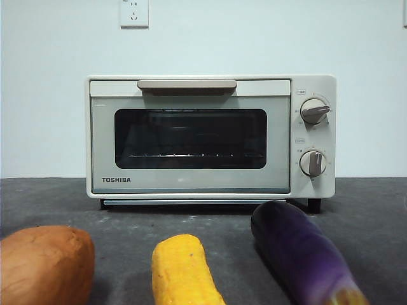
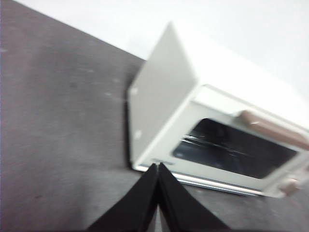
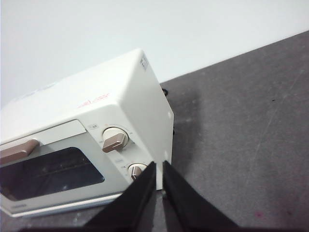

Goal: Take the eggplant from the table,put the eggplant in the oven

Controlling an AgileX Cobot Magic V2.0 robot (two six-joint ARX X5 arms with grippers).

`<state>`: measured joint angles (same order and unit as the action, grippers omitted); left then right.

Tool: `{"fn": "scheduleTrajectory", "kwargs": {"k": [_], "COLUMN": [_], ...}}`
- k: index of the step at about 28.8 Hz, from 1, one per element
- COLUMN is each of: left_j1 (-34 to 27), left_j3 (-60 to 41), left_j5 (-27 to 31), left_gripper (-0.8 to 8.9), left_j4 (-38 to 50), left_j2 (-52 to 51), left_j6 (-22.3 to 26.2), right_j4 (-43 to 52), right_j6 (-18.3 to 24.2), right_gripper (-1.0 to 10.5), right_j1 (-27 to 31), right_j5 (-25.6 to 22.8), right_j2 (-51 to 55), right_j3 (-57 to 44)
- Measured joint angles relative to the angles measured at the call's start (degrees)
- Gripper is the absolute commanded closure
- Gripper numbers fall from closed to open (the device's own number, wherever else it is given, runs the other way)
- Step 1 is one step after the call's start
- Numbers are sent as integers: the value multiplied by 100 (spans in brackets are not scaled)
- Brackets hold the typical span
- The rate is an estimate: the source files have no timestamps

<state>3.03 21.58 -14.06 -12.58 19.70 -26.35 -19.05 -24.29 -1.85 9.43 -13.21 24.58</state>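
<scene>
The eggplant (image 1: 304, 253), glossy dark purple with a yellowish stem end, lies on the table (image 1: 372, 213) at the front right, in front of the oven's knob side. The cream TOSHIBA oven (image 1: 191, 136) stands at the back with its glass door closed. No arm shows in the front view. My left gripper (image 2: 158, 168) hovers shut above the table off the oven's (image 2: 164, 101) plain side, holding nothing. Shut and empty too, my right gripper (image 3: 159, 166) hangs near the knob-side corner of the oven (image 3: 130, 106). Neither wrist view shows the eggplant.
A yellow corn cob (image 1: 183, 272) lies at the front centre and an orange-brown sweet potato (image 1: 44, 264) at the front left. A white wall with a socket (image 1: 134, 13) rises behind the oven.
</scene>
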Motion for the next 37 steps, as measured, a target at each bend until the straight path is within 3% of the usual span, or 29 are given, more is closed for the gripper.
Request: {"fn": "scheduleTrajectory", "kwargs": {"k": [9, 13, 16, 18, 23, 28, 31, 37], "left_j1": [9, 162, 376, 549, 831, 929, 927, 927], "left_j3": [1132, 1657, 2111, 2371, 2555, 2562, 2562, 2562], "left_j5": [-1296, -1840, -1912, -1912, -1912, -1884, -1869, -1867], "left_gripper": [806, 806, 806, 806, 806, 806, 806, 806], "left_j4": [-81, -227, -310, -334, -308, -330, -334, -337], "left_j2": [1631, 2249, 2594, 2756, 2957, 3128, 3189, 3195], "left_j6": [297, 341, 472, 588, 732, 804, 857, 1016], "right_j4": [-1196, -1851, -2304, -2559, -2662, -2769, -2953, -2940], "right_j6": [588, 807, 997, 1110, 1163, 1139, 883, -37], "right_gripper": [943, 943, 932, 864, 573, 552, 552, 553], "right_j1": [-2, -9, -20, -85, -396, -981, -1792, -3882], "right_j5": [404, 986, 1576, 1788, 1818, 1899, 1698, -39], "right_j2": [-1108, -1561, -1910, -2120, -2422, -2728, -3178, -4597], "right_j3": [1255, 1698, 2002, 2159, 2221, 2221, 2221, 2221]}}
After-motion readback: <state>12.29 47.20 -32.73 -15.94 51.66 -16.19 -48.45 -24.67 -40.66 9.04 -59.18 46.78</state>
